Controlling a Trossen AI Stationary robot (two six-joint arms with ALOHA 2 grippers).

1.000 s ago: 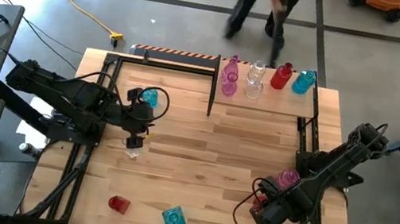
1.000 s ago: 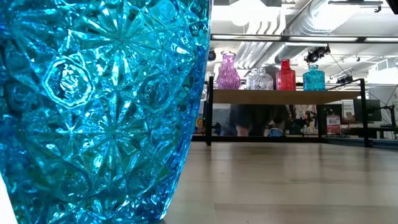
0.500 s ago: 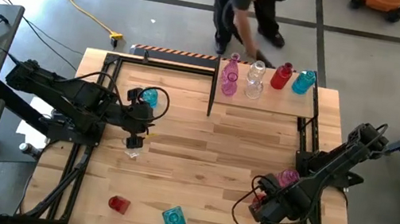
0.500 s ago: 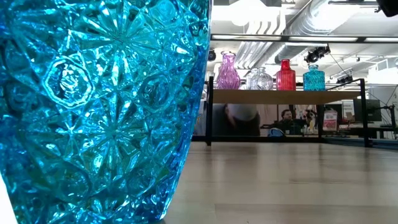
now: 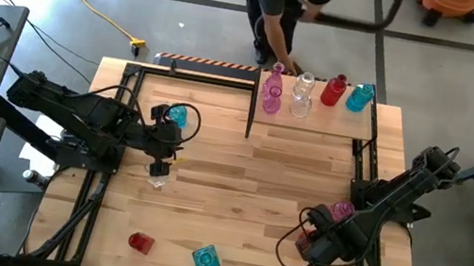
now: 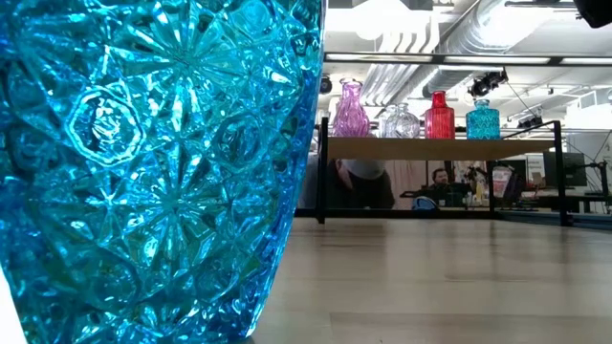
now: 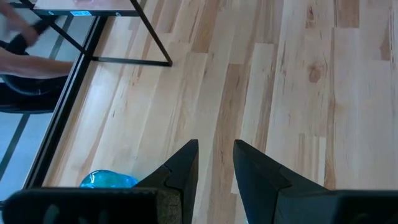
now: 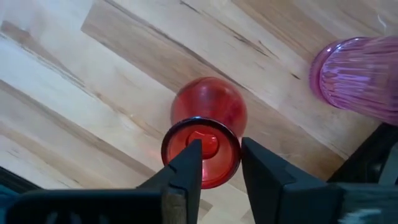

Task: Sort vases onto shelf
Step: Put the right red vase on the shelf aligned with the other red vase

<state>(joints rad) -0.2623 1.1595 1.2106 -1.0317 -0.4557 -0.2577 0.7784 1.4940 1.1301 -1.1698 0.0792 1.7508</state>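
The shelf (image 5: 325, 118) is pale wood on black posts, holding a pink vase (image 5: 272, 94), a clear vase (image 5: 302, 97), a red vase (image 5: 333, 91) and a teal vase (image 5: 359, 97). The table (image 5: 247, 192) is light wood in streaked planks. On it stand a teal squat vase (image 5: 205, 260), a small red vase (image 5: 140, 242), another teal one (image 5: 178, 115), a ribbed pink vase (image 8: 354, 71) and a glossy red bottle vase (image 8: 206, 127). In the low view, the close teal vase (image 6: 153, 162) shows cut star patterns. Both arms are dark.
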